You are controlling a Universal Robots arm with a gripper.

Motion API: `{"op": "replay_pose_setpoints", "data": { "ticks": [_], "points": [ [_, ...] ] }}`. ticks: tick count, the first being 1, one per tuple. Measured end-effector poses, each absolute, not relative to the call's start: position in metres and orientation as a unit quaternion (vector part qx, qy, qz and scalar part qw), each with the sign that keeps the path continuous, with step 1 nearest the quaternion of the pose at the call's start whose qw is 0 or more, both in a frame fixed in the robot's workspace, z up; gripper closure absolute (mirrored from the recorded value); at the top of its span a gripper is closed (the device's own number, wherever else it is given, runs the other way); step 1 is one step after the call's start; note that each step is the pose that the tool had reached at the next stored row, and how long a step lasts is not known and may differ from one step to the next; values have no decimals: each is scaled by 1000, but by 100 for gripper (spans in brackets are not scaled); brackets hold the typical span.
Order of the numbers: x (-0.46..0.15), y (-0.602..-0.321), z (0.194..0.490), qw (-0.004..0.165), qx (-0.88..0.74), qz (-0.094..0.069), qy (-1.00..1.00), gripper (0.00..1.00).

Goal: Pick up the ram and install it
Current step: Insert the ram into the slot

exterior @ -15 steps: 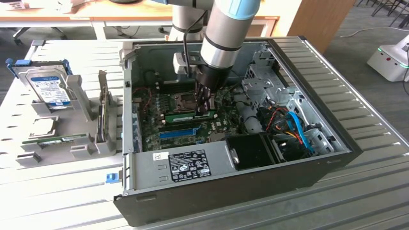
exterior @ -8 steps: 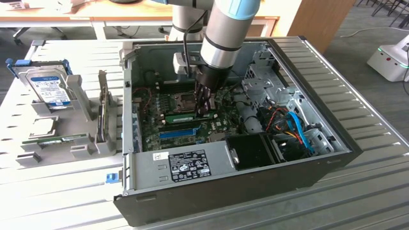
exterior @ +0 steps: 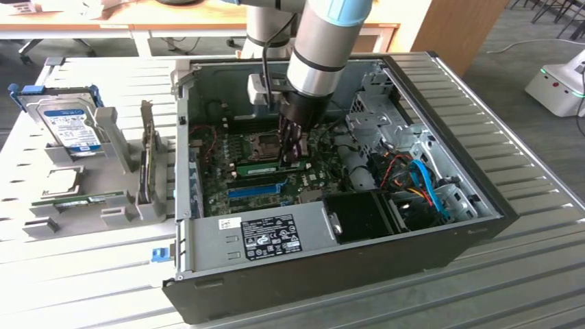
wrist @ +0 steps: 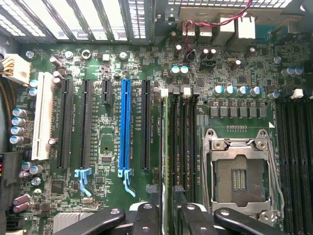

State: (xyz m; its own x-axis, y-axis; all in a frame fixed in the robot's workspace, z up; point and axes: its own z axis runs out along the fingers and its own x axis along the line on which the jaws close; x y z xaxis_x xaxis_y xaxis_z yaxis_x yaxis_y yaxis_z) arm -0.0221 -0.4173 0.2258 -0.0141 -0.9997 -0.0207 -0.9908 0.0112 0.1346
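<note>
At the near wall of the computer case (exterior: pixel 366 274), which lay on its side with the open face up so that the arm could reach straight down, a white label (exterior: pixel 270 236) and a black fan shroud (exterior: pixel 366 216) bordered the motherboard (exterior: pixel 219 192). Beyond the blue expansion slot (exterior: pixel 254 190), the ram (exterior: pixel 259 166) stood on edge in a memory slot beside the processor socket (exterior: pixel 260 145), apparently seated. The gripper (exterior: pixel 294 154) hung over one end of it. In the wrist view its fingers (wrist: pixel 146 215) stood apart on either side of the ram without touching it, so nothing was clamped. Toward the exterior view's left, a grey rack (exterior: pixel 109 205) held a hard drive (exterior: pixel 73 127) and a second green stick (exterior: pixel 87 201), probably staged there within the arm's reach. Case and rack rested on a slatted metal table (exterior: pixel 539 171). Farther back stood wooden desks (exterior: pixel 137 27) and a white machine (exterior: pixel 557 82) on the floor.
</note>
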Motion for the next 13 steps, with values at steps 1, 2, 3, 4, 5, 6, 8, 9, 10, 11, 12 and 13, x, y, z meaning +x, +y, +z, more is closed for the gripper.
{"op": "replay_pose_setpoints", "data": {
  "ticks": [1,2,3,4,5,6,8,9,10,11,12,13],
  "points": [
    [-22,-417,227,40,701,-55,-710,75],
    [-22,-417,228,40,701,-55,-710,75],
    [-22,-417,229,40,701,-55,-710,75],
    [-22,-417,231,40,701,-55,-710,75],
    [-22,-417,233,40,701,-55,-710,75],
    [-22,-417,236,40,701,-55,-710,75],
    [-22,-417,242,40,701,-55,-710,75],
    [-22,-417,245,40,701,-55,-710,75],
    [-22,-417,249,40,701,-55,-710,75],
    [-22,-417,252,40,701,-55,-710,75],
    [-22,-417,256,40,701,-55,-710,75],
    [-22,-417,261,40,701,-55,-710,75]
  ]
}}
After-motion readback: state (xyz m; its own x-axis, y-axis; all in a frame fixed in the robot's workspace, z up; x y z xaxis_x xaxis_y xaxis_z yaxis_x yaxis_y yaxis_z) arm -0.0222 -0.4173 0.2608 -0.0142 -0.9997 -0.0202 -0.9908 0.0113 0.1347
